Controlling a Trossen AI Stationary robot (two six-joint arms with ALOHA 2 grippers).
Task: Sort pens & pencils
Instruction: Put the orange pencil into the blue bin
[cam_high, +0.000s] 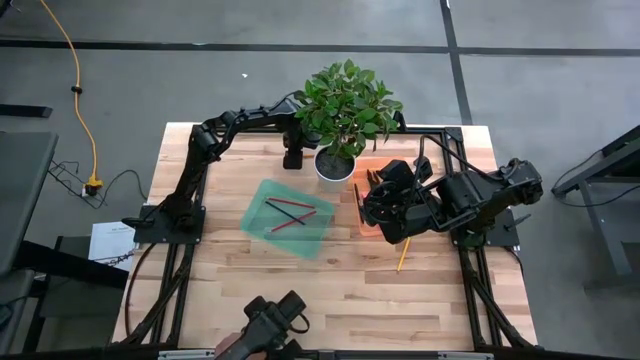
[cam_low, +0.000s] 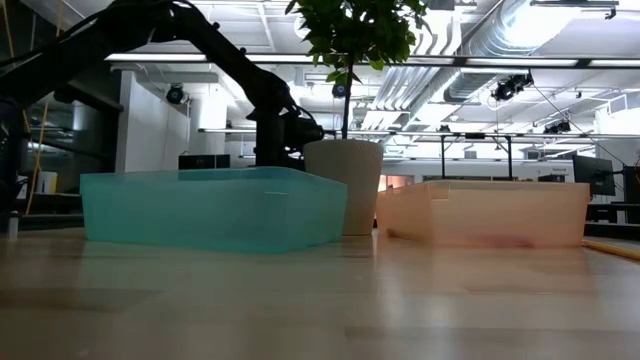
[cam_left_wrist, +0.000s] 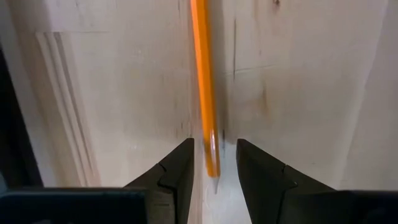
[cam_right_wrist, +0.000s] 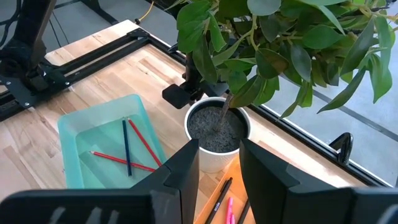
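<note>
At the upper left of the high view the left hand (cam_high: 294, 158) sits just left of the potted plant (cam_high: 345, 100). Its wrist view shows the fingers (cam_left_wrist: 177, 168) released, with the tip of an orange pencil (cam_left_wrist: 204, 81) lying on the desk (cam_high: 400, 300) in the gap between them, touching neither. Left of centre, the teal tray (cam_high: 300, 242) holds crossed pencils (cam_high: 288, 214), red ones and a dark one. Right of the plant, the right hand (cam_high: 385, 205) hangs over the orange tray (cam_high: 368, 165), released and grasping nothing. Black and pink pens (cam_right_wrist: 225, 198) lie in that tray. One yellow pencil (cam_high: 403, 256) lies on the desk just below this hand.
</note>
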